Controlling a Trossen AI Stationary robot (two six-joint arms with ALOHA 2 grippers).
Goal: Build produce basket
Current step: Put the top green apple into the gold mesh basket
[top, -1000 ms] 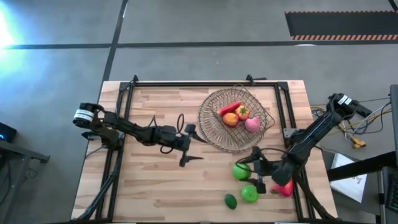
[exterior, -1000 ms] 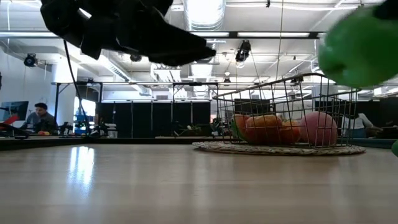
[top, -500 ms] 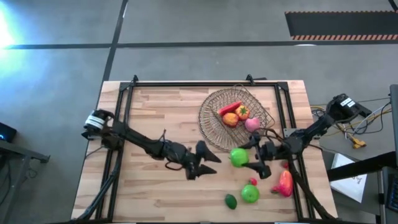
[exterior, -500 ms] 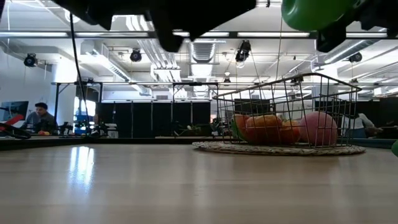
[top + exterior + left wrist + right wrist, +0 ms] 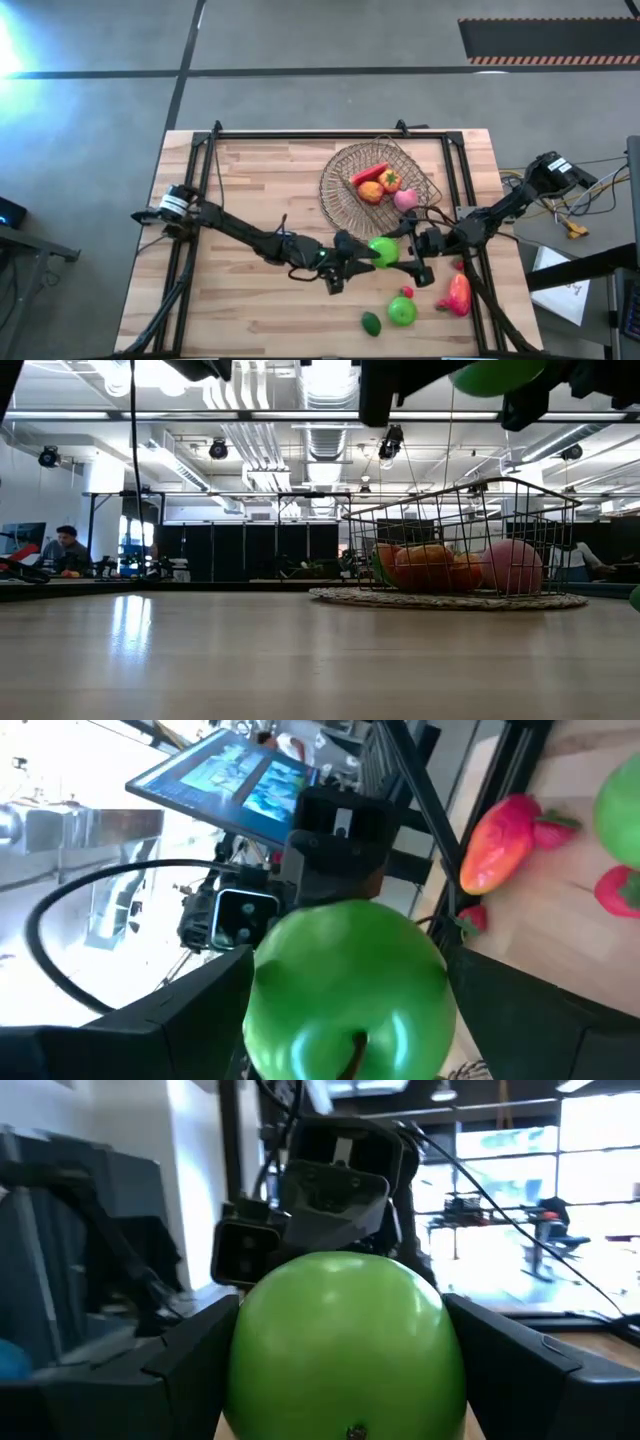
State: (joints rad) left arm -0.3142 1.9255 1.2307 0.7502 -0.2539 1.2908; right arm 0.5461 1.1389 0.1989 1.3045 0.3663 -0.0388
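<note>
- Wooden table (image 5: 250, 180), seen from above, with a workshop room and ceiling lights beyond it in the low view.
- Right claw (image 5: 400, 257): fingers set wide around a green apple (image 5: 383, 251), lifted clear of the table; in its wrist view the apple (image 5: 345, 1342) sits squarely between the two dark fingers.
- Left claw (image 5: 352, 262): just across the same apple, jaws spread wide to either side of it; whether its fingers press the fruit cannot be told. Looks like a hand-over between the arms.
- Basket (image 5: 345, 215): wire, close behind both claws, resting on a round straw mat (image 5: 340, 597). Inside: red slice (image 5: 367, 172), orange pepper (image 5: 372, 191), pink piece (image 5: 405, 200).
- Loose produce in front of the claws: second green apple (image 5: 402, 312), small dark-green piece (image 5: 371, 322), red-and-yellow piece (image 5: 456, 293), small red piece (image 5: 407, 292).
- Risk: if the right claw lets go before the left has closed, the round, smooth apple would likely drop and roll off among the loose pieces.
- Risk: both claws crowd one fruit; a misjudged approach could knock fingers together or nudge the basket rim.
</note>
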